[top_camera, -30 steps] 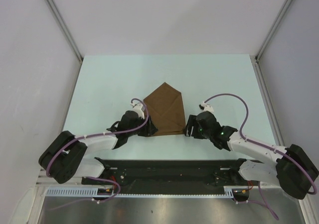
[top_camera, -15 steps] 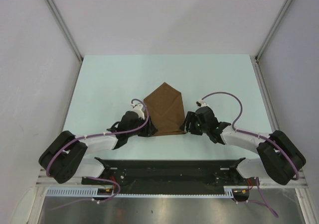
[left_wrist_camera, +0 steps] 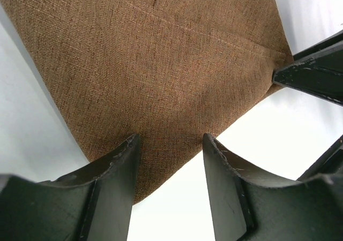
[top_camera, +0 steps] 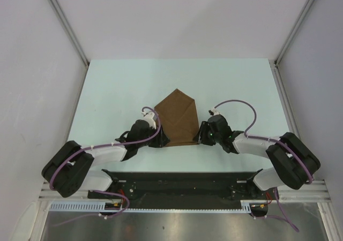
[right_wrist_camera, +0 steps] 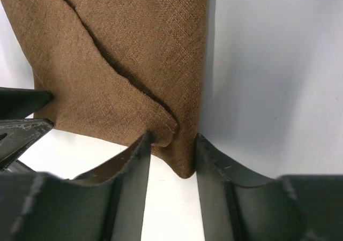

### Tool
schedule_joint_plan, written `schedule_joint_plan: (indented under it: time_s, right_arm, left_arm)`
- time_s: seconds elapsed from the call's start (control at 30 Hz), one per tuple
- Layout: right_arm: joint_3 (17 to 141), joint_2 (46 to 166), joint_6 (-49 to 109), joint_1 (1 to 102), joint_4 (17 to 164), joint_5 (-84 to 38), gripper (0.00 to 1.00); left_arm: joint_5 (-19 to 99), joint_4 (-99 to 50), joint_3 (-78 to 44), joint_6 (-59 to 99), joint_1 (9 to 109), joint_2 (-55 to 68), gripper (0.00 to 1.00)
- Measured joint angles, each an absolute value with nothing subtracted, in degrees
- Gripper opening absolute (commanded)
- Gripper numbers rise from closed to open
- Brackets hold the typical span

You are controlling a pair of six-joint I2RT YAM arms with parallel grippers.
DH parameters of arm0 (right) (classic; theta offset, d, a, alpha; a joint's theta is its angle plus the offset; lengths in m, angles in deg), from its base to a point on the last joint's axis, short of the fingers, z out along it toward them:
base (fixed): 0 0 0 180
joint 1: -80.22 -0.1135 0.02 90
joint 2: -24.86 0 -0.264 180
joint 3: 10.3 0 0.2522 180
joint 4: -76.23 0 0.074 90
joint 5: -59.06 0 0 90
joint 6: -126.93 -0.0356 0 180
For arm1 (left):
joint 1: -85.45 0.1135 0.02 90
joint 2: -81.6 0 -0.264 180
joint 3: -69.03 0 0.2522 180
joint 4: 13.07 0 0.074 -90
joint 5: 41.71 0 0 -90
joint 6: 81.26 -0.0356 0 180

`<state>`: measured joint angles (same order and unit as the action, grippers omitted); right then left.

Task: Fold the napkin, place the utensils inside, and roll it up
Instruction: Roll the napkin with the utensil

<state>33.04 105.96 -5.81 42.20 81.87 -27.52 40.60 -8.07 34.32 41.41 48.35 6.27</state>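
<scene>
The napkin [top_camera: 178, 118] is a dark-brown folded packet with a pointed far end, lying flat mid-table. My left gripper [top_camera: 159, 140] sits at its near-left corner. In the left wrist view the left gripper [left_wrist_camera: 170, 139] is open, its jaws straddling that corner of the napkin [left_wrist_camera: 161, 64] without pinching it. My right gripper [top_camera: 201, 136] is at the near-right corner. In the right wrist view the right gripper [right_wrist_camera: 171, 139] has both fingers pressed against the puckered corner of the napkin [right_wrist_camera: 118, 64]. The utensils are out of view.
The pale green table [top_camera: 118, 85] is walled by white panels with metal posts at the far corners. A black rail [top_camera: 182, 185] with the arm bases runs along the near edge. The right gripper's fingers [left_wrist_camera: 316, 69] show at the right of the left wrist view.
My right arm slid left up to the napkin's near-right corner and its jaws narrowed onto the cloth. The left gripper and the napkin stayed put.
</scene>
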Motion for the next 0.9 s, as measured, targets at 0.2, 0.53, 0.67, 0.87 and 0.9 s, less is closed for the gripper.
schedule_joint_plan:
  time_s: [0.2,0.53,0.67,0.87,0.9]
  right_arm:
    - [33.3,107.8,-6.2,42.8,81.3,-26.8,0.08]
    - [33.4,107.8,-5.9,42.8,82.2,-26.8,0.00]
    - [33.5,107.8,-5.9,42.8,82.4,-26.8,0.00]
    - [33.5,107.8,-5.9,42.8,82.3,-26.7,0.00]
    - [33.5,107.8,-5.9,42.8,82.3,-26.6,0.00]
  left_arm:
    - [41.4,-8.8,34.1,40.7,48.1,6.6,0.76]
    - [53.4,-21.1,31.2,37.3,47.4,22.1,0.69]
    - [53.6,-21.4,31.7,38.6,47.5,21.5,0.63]
    - [51.9,-21.2,35.5,42.4,49.8,18.1,0.56]
    - [51.3,-20.8,36.2,43.2,50.5,18.1,0.55]
